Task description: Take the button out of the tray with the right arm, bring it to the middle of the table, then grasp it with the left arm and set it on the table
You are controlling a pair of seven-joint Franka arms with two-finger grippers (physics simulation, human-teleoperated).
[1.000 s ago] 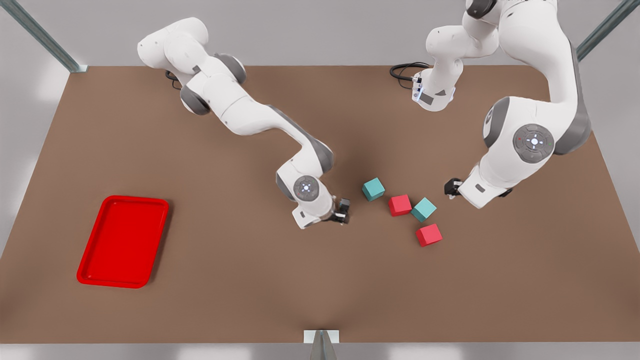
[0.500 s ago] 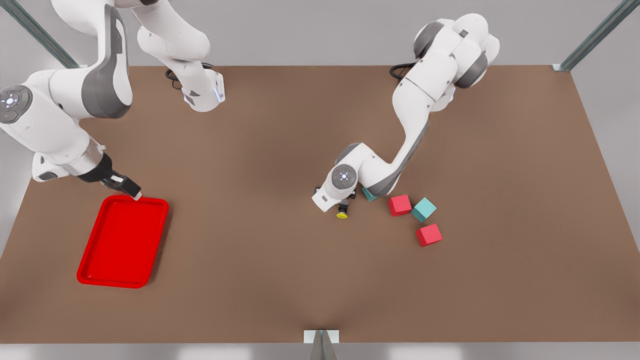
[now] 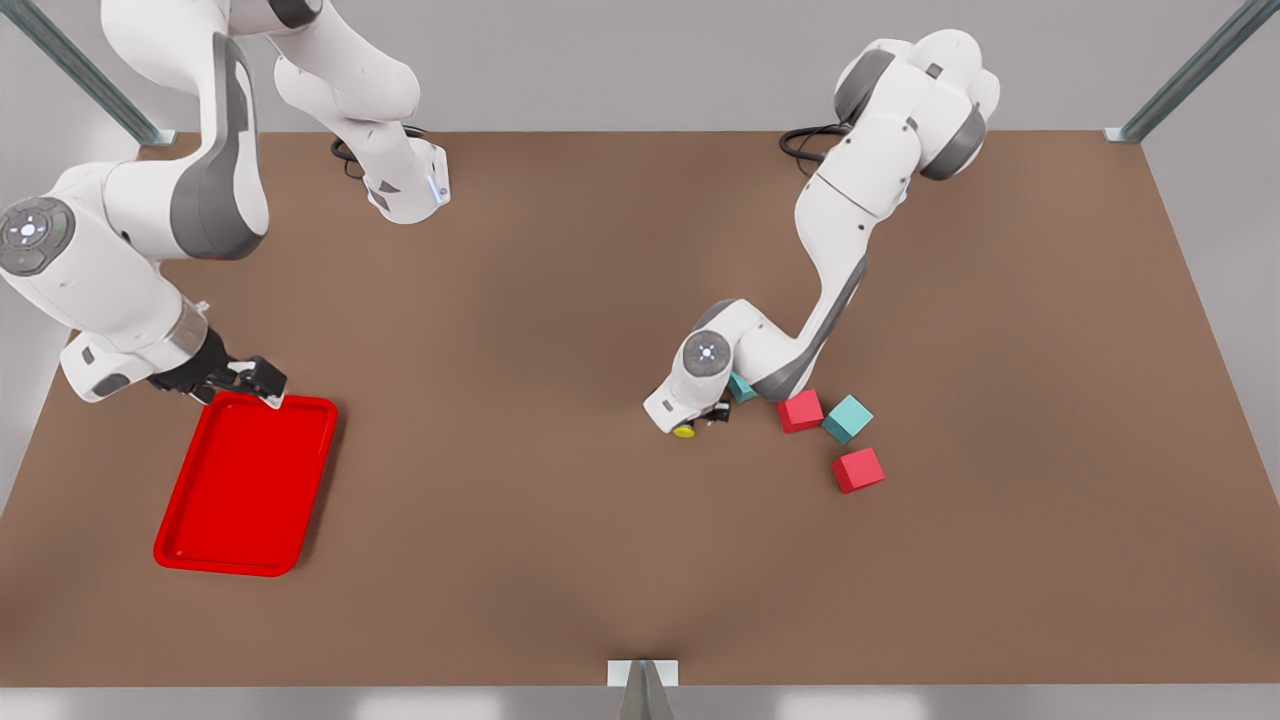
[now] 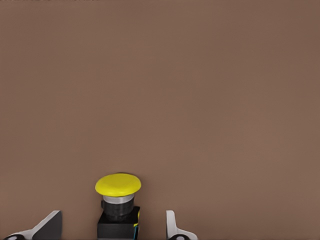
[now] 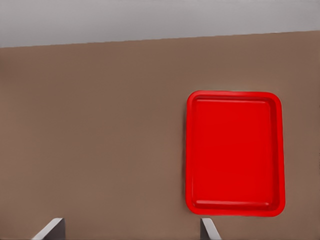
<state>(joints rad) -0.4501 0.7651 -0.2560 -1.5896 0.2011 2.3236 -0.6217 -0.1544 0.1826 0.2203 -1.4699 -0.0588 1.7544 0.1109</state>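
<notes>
Button (image 4: 118,186) sits on brown table (image 3: 560,560), grey wall (image 3: 620,60) behind

Teal cube (image 3: 741,388) crowds button (image 3: 684,431); table (image 3: 560,560) open on other sides.

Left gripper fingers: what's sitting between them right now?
The button, yellow cap up, stands between the left gripper's spread fingers in the left wrist view, with bare table showing on both sides.

Button (image 4: 118,207) body cut off by picture edge; one teal cube (image 3: 741,388) half hidden behind left arm (image 3: 800,330).
</notes>
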